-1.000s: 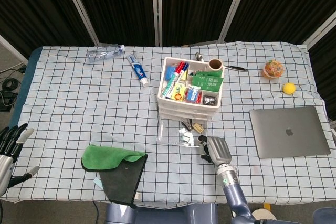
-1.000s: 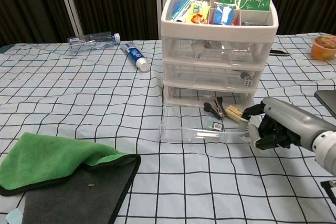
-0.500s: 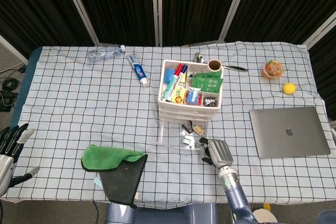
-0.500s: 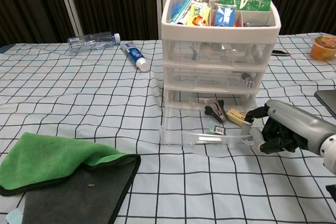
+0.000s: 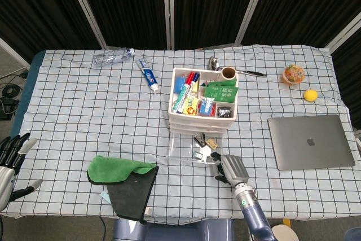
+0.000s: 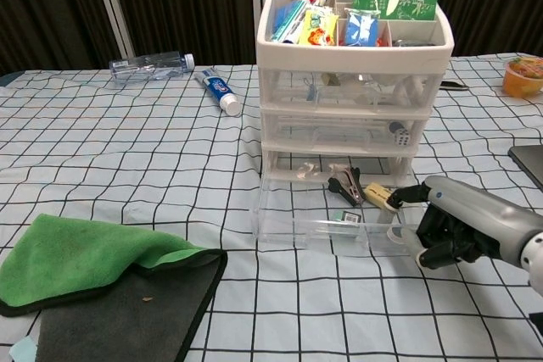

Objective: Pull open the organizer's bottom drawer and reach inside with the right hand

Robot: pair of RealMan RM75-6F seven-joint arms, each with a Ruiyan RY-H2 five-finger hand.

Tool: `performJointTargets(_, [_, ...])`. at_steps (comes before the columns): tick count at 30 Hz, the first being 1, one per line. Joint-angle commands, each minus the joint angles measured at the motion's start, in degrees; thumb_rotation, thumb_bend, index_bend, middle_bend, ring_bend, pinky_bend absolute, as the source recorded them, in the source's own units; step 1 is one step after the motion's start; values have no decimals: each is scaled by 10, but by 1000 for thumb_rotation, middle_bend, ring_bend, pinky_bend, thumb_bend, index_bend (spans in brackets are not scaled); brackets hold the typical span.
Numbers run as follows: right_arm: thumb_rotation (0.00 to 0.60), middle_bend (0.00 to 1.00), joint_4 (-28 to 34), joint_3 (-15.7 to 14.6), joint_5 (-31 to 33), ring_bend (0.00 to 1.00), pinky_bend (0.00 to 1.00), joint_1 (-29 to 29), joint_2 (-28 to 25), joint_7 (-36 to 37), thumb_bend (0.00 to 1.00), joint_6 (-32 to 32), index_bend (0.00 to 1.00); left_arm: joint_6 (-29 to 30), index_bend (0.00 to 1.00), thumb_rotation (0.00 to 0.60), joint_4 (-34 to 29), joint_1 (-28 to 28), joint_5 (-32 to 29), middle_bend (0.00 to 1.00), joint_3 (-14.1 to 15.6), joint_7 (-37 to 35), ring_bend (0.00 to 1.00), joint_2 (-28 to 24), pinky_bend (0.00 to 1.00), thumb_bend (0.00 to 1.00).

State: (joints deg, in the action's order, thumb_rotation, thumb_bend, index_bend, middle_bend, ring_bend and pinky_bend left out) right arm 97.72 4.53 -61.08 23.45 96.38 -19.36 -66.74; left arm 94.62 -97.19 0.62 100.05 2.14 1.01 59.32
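One organizer [image 5: 202,101] with three drawers, one laptop [image 5: 310,141], one toothpaste tube [image 5: 148,75] and one clear bottle [image 5: 113,56]. One folded cloth [image 5: 118,170], green on one side, dark on the other. Two robot hands: left [image 5: 10,162], right [image 5: 231,167].

I see green microfibre cloth [image 5: 120,170] front-left | silver closed laptop [image 5: 310,141] right | clear plastic bottle [image 5: 113,56], white-blue toothpaste tube [image 5: 149,74] rear-left | yellow ball [image 5: 310,95] far right.

right hand [image 6: 454,231]: silver-grey shell over back, black fingers [image 6: 405,196] | right wrist: silver collar with small green marking, blue-grey forearm tube below | left hand [image 5: 10,162]: black fingers with pale grey tips, silver-grey palm section, seen at frame edge only
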Motion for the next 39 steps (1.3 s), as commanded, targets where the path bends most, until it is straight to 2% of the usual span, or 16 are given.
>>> performJointTargets(1, [600,981,1,0,-1,950,801,0,-1,0,574,2,359,0,0,600,0,0,-1,0,0,-1,0,0,0,0])
performJointTargets(10, [600,981,3,0,-6,950,802,0,-3,5,552,7,191,1,0,600,1,0,-1,0,-1,-2,0,-1,0,0])
performJointTargets(20, [600,982,33,-3,-29,950,802,-3,-20,2,527,-3,183,2,0,600,1,0,-3,0,-2,-2,0,-1,0,0])
performJointTargets(26, [600,981,68,-9,-29,951,802,-5,-36,-16,469,-6,168,3,0,600,0,-1,-2,0,-2,-2,0,-1,0,0])
performJointTargets(29, [600,984,78,-8,-34,951,803,-5,-39,-15,410,-9,206,4,0,600,1,-2,-2,0,-2,-2,0,-1,0,0])
performJointTargets(31, [600,993,79,-3,-39,957,807,-5,-38,-14,360,-15,282,5,0,600,1,-2,-2,0,-2,-3,0,-1,0,0])
performJointTargets(34, [600,1000,75,7,-45,965,808,-4,-32,-16,296,-25,337,6,0,600,1,-2,-2,0,-3,-5,0,-1,0,0])
performJointTargets(39, [600,1000,70,45,-31,984,808,15,-20,-54,231,-39,406,6,0,600,2,-2,-6,0,-5,-7,0,-1,0,0])
